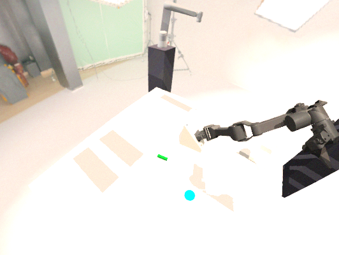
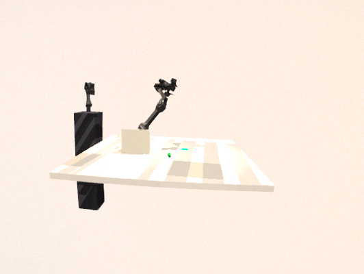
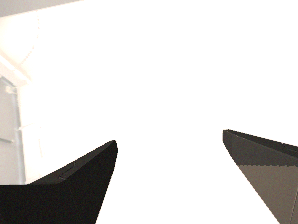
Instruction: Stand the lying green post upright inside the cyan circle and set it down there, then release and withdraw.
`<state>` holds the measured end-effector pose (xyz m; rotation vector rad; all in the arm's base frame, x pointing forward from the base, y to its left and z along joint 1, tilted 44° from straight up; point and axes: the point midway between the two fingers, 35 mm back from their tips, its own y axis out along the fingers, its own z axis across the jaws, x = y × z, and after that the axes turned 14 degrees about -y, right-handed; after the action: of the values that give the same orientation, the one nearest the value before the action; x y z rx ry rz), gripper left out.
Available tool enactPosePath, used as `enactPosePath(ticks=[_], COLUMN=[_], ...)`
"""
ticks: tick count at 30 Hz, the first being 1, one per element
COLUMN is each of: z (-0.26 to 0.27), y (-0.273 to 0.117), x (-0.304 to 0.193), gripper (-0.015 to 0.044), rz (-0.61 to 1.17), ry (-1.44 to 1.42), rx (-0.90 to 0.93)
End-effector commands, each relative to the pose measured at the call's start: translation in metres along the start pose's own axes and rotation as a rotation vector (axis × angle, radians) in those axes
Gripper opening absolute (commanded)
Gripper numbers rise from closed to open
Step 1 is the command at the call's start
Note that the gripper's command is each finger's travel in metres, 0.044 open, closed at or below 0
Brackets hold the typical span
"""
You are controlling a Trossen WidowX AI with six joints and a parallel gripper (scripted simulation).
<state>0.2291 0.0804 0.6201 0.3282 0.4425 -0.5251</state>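
Observation:
The green post lies on its side on the pale table. The cyan circle is a flat disc on the table, apart from the post, with nothing standing on it. My gripper is open, its two dark fingers wide apart with nothing between them. In the top and exterior views it is raised above the table, well away from the post and the circle. Neither the post nor the circle shows in the wrist view.
A cream block stands upright on the table, left of the post in the exterior view. A dark pedestal carrying another arm stands beyond the table. Tan patches of light and shadow mark the tabletop.

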Motion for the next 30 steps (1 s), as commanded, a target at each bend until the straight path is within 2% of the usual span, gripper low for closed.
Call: enactPosePath(ticks=[1,6,7,19,30], z=[0.001,0.02,0.023,0.039,0.013], y=[-0.001,-0.024,-0.029,-0.063,-0.041], x=[-0.001,-0.021,-0.026,-0.107,-0.186], gripper=[0.0374,0.0243,0.0232,0.0232,0.0232], rz=[-0.003,-0.086,-0.104,-0.297,-0.419], ry=[-0.005,-0.134,-0.165,-0.573,-1.009], rx=[0.005,0.129,0.156,0.433,0.573])
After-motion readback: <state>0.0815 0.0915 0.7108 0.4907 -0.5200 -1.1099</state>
